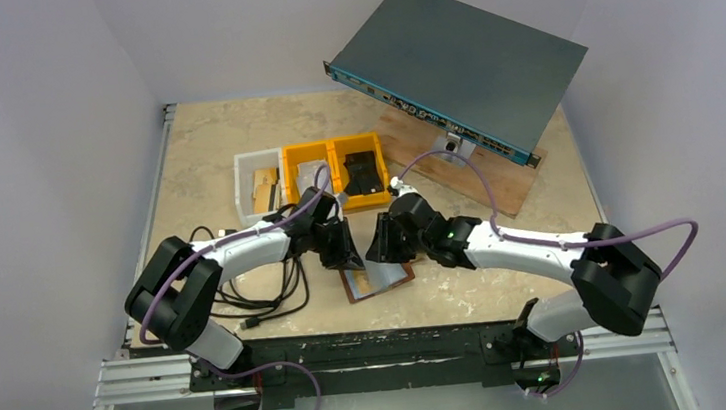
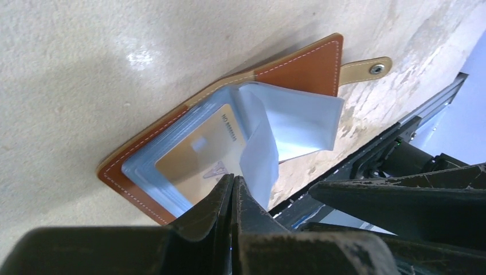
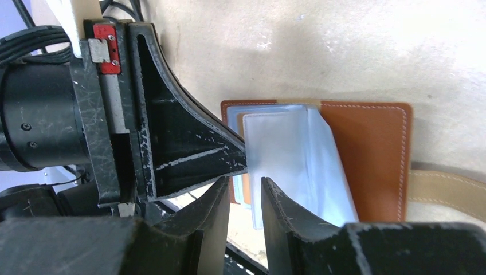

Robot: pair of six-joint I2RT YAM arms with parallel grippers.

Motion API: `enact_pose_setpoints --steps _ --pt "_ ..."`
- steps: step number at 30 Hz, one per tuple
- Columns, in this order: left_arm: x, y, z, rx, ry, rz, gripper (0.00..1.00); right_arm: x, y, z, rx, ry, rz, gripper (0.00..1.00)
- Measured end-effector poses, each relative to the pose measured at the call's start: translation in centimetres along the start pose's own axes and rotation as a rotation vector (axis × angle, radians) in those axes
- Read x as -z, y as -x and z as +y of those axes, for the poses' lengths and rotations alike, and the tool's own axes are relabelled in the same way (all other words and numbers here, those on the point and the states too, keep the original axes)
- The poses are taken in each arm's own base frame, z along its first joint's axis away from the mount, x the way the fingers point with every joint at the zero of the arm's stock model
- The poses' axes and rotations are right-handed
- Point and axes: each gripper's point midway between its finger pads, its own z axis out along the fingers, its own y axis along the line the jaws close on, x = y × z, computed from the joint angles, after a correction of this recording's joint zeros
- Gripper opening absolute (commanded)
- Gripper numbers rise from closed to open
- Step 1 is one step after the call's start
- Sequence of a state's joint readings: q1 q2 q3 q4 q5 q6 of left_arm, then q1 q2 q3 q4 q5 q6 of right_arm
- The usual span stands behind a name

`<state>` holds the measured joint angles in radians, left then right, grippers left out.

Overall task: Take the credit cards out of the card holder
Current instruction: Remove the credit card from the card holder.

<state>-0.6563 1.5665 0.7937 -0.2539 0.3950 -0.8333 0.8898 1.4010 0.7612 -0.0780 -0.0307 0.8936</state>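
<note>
The card holder (image 1: 378, 282) lies open on the table between the two arms, brown leather with silvery-blue clear pockets (image 2: 298, 120). One gold credit card (image 2: 198, 154) shows inside a flat pocket. My left gripper (image 2: 234, 179) is shut, nothing between its jaws, its tips set down on that pocket's near edge. My right gripper (image 3: 245, 180) is open by a narrow gap. It is just in front of a lifted clear pocket (image 3: 286, 154), whose edge stands beyond the gap, unclamped. In the top view both grippers, left (image 1: 344, 257) and right (image 1: 381, 250), meet over the holder.
Behind the holder stand a white bin (image 1: 258, 183) and two yellow bins (image 1: 333, 146), one holding a chunky black object (image 1: 361, 173). A grey rack unit (image 1: 456, 65) rests on a wooden board (image 1: 477, 179) at the back right. Black cables (image 1: 257, 296) lie under the left arm.
</note>
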Motion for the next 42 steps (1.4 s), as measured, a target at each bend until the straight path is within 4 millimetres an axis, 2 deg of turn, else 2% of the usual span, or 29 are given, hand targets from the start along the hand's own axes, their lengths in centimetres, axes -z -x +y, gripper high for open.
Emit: enact_pose_setpoints --steps 8,12,19,24,34,37,42 --pt "-0.8 0.2 -1.1 0.012 -0.044 0.027 0.00 2.6 1.2 -1.2 -0.001 -0.072 -0.068 0.31" --pt "-1.5 0.6 -2.3 -0.003 -0.068 0.039 0.00 3.8 1.7 -1.4 0.000 -0.090 -0.100 0.31" --pt "-3.5 1.1 -4.7 -0.010 -0.100 0.069 0.06 4.5 1.8 -1.7 0.003 -0.103 -0.110 0.30" --pt "-4.8 0.7 -3.9 0.017 -0.059 0.093 0.06 3.8 0.9 -2.3 0.011 -0.117 -0.086 0.21" --pt "-4.7 0.5 -2.7 0.025 0.000 0.092 0.06 0.0 -2.3 -5.6 0.018 -0.194 0.024 0.10" --pt "-4.0 0.6 -2.7 0.021 0.016 0.078 0.07 -1.0 -2.8 -6.2 0.023 -0.209 0.042 0.09" --pt "-1.5 1.1 -3.4 -0.021 0.011 0.015 0.09 -1.8 -3.6 -6.4 0.024 -0.202 0.064 0.08"
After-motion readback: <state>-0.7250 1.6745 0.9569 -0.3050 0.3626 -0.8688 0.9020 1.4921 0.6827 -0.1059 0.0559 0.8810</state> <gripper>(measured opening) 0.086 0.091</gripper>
